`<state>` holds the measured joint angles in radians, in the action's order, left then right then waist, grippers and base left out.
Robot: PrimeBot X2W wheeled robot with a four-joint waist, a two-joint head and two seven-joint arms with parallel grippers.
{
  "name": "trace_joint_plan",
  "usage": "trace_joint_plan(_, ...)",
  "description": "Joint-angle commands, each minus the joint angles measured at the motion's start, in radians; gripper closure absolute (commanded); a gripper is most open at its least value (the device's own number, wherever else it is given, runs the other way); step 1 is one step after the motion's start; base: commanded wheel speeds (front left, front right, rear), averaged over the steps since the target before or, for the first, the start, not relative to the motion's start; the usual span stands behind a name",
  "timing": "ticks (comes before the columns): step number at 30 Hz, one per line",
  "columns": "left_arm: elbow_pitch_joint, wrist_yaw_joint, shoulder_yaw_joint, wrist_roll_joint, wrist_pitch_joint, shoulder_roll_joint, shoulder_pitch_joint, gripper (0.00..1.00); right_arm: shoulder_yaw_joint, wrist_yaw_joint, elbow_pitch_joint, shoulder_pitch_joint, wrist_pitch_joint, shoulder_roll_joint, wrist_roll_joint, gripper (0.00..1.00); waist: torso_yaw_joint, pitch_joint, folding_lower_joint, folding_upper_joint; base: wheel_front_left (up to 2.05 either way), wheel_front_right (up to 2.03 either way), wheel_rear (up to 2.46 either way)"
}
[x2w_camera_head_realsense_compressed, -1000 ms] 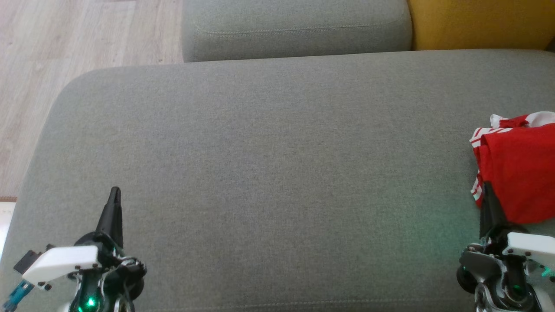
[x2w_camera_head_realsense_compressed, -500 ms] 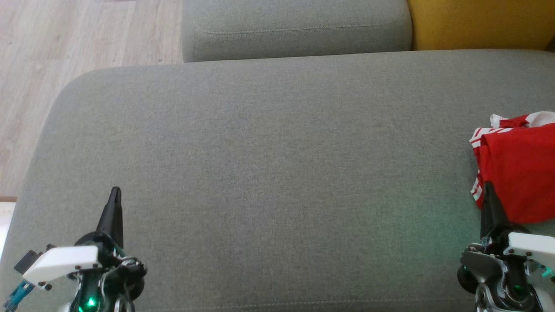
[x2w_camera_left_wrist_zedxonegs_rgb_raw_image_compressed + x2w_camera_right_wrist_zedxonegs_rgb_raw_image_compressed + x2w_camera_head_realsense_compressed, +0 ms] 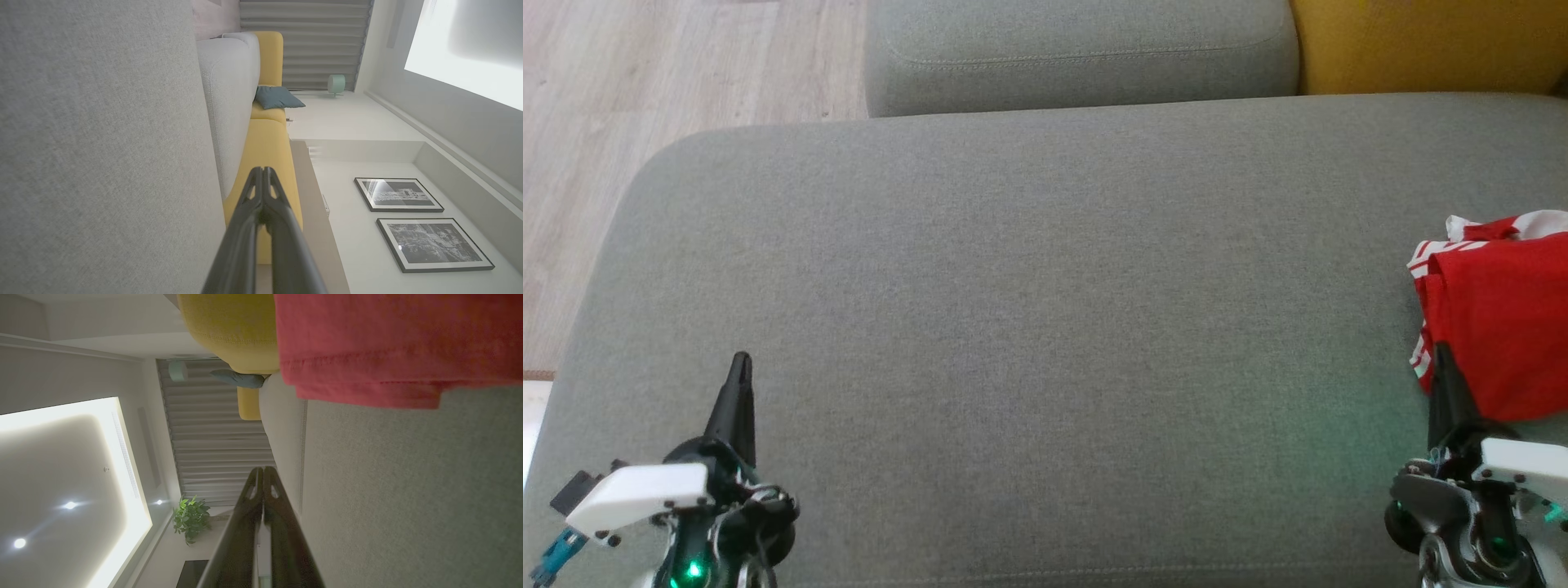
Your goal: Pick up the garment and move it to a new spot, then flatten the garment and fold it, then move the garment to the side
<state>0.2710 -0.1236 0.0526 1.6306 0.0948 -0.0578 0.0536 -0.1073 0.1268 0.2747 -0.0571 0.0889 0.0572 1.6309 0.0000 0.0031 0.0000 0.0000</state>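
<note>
No readable text, labels, brands or numbers anywhere.

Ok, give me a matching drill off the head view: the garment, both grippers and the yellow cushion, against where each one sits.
Things:
1. garment
2. left gripper
3. right gripper
4. yellow cushion

Places:
A. top right corner, behind the grey seat
B. lower left, jaws shut, above bare grey fabric
C. right edge of the seat, red with white stripes
D. lower right, jaws shut, tip by the red cloth

Pairs: 1-C, 2-B, 3-D, 4-A.
</note>
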Motion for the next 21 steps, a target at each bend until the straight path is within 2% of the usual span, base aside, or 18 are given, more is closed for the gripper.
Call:
trace_joint_plan(1,-0.027,-0.007,0.042,-0.006,0.003,-0.007,0.053,1.00,0.017,0.004,-0.031,-0.049,0.006,0.010,-0.003,1.00,0.000,0.000,0.0000,0.0000,0.00,0.00,0.00)
trace_joint_plan(21,-0.026,-0.007,0.047,-0.010,0.007,-0.003,0.053,1.00,0.011,0.004,-0.031,-0.049,0.010,0.006,-0.008,1.00,0.000,0.000,0.0000,0.0000,0.00,0.00,0.00)
